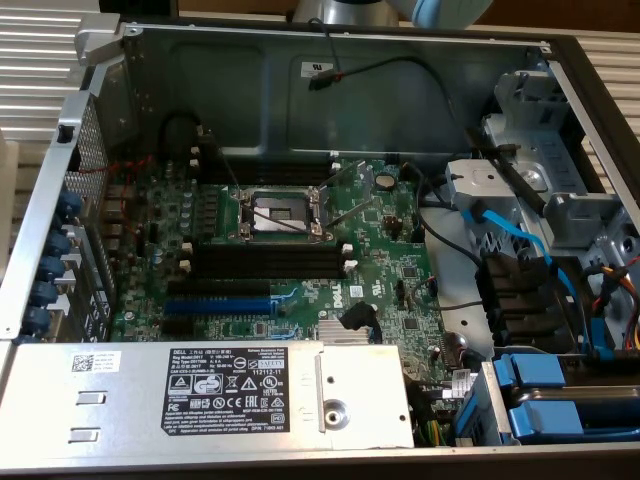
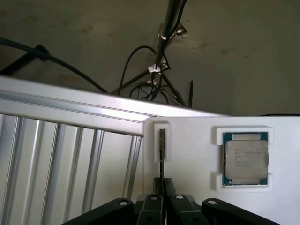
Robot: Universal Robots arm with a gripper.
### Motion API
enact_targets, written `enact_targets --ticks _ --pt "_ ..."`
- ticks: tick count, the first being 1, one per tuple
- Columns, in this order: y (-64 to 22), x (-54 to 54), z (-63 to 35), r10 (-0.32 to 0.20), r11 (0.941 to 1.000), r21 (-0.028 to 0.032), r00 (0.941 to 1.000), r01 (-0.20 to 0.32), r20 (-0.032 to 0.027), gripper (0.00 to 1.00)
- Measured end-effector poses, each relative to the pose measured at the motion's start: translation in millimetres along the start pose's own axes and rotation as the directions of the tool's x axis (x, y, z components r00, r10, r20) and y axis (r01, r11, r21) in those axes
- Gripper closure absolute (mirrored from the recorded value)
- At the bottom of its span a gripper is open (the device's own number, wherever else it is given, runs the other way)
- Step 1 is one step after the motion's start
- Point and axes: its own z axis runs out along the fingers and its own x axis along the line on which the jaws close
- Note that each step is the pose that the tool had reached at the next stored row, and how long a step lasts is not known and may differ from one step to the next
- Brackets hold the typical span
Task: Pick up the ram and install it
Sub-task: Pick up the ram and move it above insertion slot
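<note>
The ram (image 2: pixel 161 146) shows edge-on in the wrist view as a thin dark strip standing in a slot of a white holder block (image 2: pixel 192 187). The strip runs straight into my gripper (image 2: pixel 162 190), whose two black fingers (image 2: pixel 176 204) are pressed together on it. In the exterior view the open computer case shows the green motherboard (image 1: pixel 390 250), with long black memory slots with white end clips (image 1: pixel 265 260) just below the CPU socket (image 1: pixel 278 210) and another black set (image 1: pixel 262 172) above it.
A processor chip (image 2: pixel 245 158) lies in its own recess of the white block. A ribbed metal surface (image 2: pixel 61 159) sits beside the block, with cables (image 2: pixel 154 70) beyond. In the case are a blue slot (image 1: pixel 218 305), a power supply (image 1: pixel 210 395), and drive bays with blue cables (image 1: pixel 520 240); the arm's base (image 1: pixel 340 10) is beyond it.
</note>
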Motion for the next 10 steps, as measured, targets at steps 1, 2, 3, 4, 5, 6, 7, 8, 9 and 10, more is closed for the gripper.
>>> enact_targets --ticks 1,2,3,4,5,6,7,8,9,10 --pt "0.0 0.0 -1.0 0.000 1.0000 -0.0001 1.0000 0.000 -0.0003 0.87" --pt "0.0 -0.1 -2.0 0.000 1.0000 -0.0001 1.0000 0.000 -0.0006 0.87" --pt "0.0 -0.1 -3.1 0.000 1.0000 -0.0001 1.0000 0.000 -0.0009 0.87" --pt "0.0 -0.2 -4.3 0.000 1.0000 0.0000 1.0000 0.000 -0.0010 0.87" --pt "0.0 -0.2 -5.7 0.000 1.0000 -0.0001 1.0000 0.000 -0.0014 0.87" --pt "0.0 -0.3 -7.4 0.000 1.0000 -0.0002 1.0000 0.000 -0.0016 0.87" --pt "0.0 -0.4 -9.3 0.000 1.0000 -0.0003 1.0000 0.000 -0.0018 0.87" --pt "0.0 -0.4 -11.3 0.000 1.0000 -0.0002 1.0000 0.000 -0.0020 0.87" --pt "0.0 -0.5 -13.9 0.000 1.0000 -0.0004 1.0000 0.000 -0.0023 0.87" --pt "0.0 -0.6 -16.1 0.000 1.0000 -0.0005 1.0000 0.000 -0.0026 0.87"
